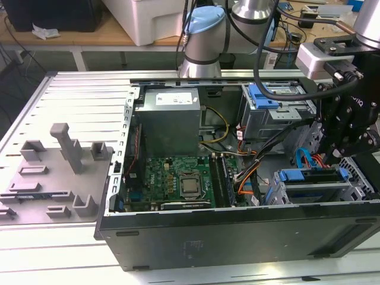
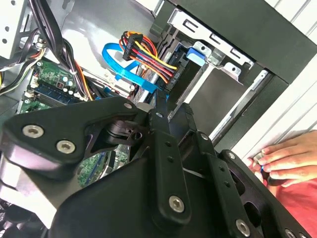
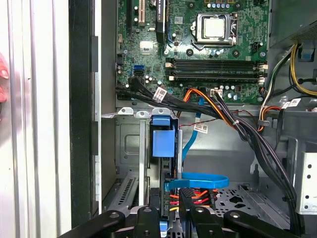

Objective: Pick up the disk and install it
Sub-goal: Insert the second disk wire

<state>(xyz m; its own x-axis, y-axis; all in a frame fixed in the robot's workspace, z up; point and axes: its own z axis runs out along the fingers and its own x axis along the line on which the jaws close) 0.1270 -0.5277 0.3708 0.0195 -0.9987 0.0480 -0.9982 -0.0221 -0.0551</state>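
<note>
The disk (image 3: 162, 163) sits edge-up in the drive cage at the case's near right corner in the exterior view. The claw (image 3: 168, 220) hovers directly over it; whether it grips, I cannot tell. Judged stiff, fairly heavy, shock-sensitive; its blue carrier edges suit gripping.

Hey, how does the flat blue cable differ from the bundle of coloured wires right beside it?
The blue cable is one flat ribbon of a single colour, while the wire bundle is several thin round wires in red, orange, yellow and black. The blue cable bends in a wide loop, but the wire bundle curves gently. Both lie side by side inside the computer case.
</note>
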